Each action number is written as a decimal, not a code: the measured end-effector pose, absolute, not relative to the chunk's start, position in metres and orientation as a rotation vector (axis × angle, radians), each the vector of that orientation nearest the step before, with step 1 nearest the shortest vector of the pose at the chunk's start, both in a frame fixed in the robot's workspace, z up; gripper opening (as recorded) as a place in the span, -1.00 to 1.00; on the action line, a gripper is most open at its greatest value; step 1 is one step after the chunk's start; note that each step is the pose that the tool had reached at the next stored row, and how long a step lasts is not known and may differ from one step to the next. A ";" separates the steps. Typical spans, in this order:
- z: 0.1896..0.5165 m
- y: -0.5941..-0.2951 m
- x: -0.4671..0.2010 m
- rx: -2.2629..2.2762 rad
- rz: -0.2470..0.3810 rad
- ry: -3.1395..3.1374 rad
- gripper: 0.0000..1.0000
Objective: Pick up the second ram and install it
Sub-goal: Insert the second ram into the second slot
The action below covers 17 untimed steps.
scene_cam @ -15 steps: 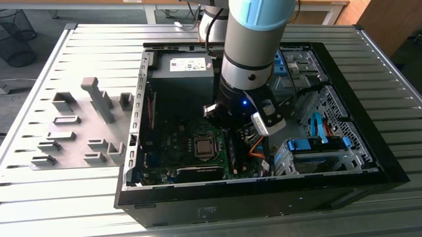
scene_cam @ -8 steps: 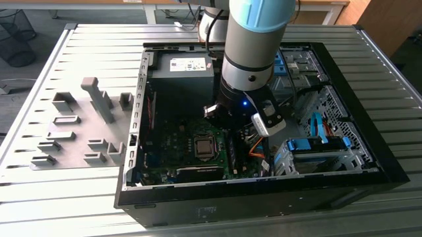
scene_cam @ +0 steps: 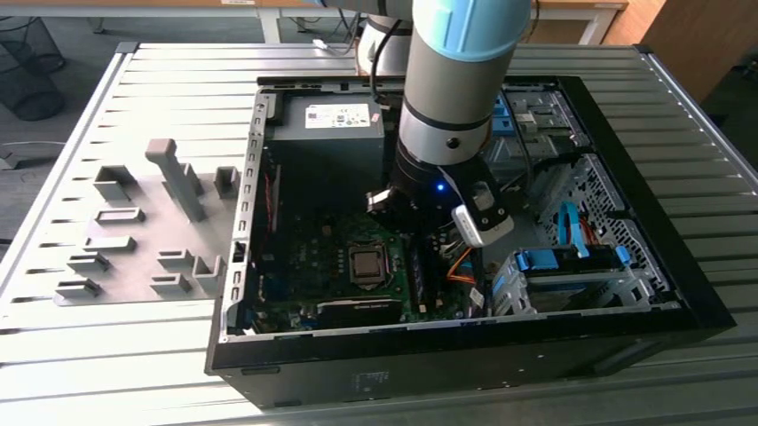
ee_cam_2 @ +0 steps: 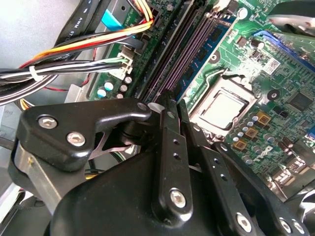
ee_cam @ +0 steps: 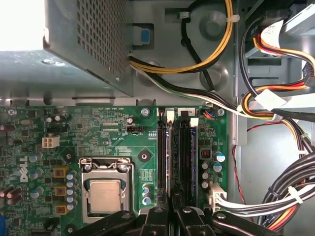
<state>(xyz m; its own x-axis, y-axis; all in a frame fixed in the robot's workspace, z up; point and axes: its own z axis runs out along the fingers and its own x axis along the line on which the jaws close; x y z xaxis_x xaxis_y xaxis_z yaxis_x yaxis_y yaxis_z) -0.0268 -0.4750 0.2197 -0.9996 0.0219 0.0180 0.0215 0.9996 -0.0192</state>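
While your arm reaches down inside open black computer case (scene_cam: 663, 293) on ribbed grey worktop (scene_cam: 130, 355), black pincer (ee_cam: 172, 209) sits right over memory slots (ee_cam: 179, 157) beside metal-lidded processor (ee_cam: 104, 195). Fingers (ee_cam_2: 170, 128) look drawn narrow, seemingly on edge of long thin blue-green ram stick (ee_cam_2: 197, 64) standing in its slot. You judge: pick-up done, stick at slot, full seating unconfirmed.

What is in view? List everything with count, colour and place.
table: one, grey, slatted, under everything
computer case: one, black, open
holder blocks: several, grey, exterior view's left of the case
power supply: one, grey, inside the case
drive brackets: several, blue, exterior view's right
motherboard: one, green
processor: one, silver
ram stick: one, blue-green, slotted beside the processor
cables: many, mixed
arm: one, grey-blue
gripper: one, black, over the memory slots
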 end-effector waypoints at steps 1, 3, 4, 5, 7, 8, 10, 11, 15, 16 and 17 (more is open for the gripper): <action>0.220 -0.475 -0.027 -0.034 0.030 -3.123 -0.73; 0.220 -0.475 -0.026 -0.034 0.030 -3.123 -0.73; 0.220 -0.475 -0.026 -0.034 0.029 -3.123 -0.73; 0.220 -0.475 -0.026 -0.034 0.029 -3.123 -0.73; 0.220 -0.475 -0.026 -0.034 0.029 -3.123 -0.73; 0.220 -0.475 -0.026 -0.034 0.029 -3.123 -0.73; 0.220 -0.475 -0.026 -0.034 0.029 -3.123 -0.73; 0.220 -0.475 -0.026 -0.034 0.029 -3.123 -0.73; 0.219 -0.475 -0.026 -0.026 0.025 -3.123 -0.73; 0.219 -0.475 -0.026 -0.017 0.026 -3.123 -0.73; 0.219 -0.475 -0.026 -0.012 0.026 -3.123 -0.73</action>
